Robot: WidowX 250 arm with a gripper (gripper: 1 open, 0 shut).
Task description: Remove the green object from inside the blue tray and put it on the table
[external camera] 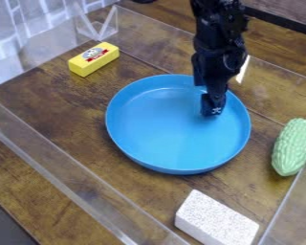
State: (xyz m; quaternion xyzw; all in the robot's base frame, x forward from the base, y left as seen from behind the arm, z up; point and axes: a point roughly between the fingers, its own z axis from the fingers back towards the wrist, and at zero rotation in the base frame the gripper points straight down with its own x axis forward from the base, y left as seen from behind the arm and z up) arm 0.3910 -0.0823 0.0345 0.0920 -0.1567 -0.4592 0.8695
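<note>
The green object [294, 145], a bumpy light green lump, lies on the table [54, 115] to the right of the blue tray [127, 144], outside its rim. The round tray holds nothing but my gripper [213, 109]. The black arm reaches steeply down from the top, and its fingertips stand at the tray's floor in its far right part. The gripper is open with nothing between its fingers. It is well apart from the green object.
A yellow block [93, 59] with a red mark lies at the back left of the table. A white speckled sponge [217, 218] sits near the front edge. A clear plastic wall [47, 153] runs along the left side.
</note>
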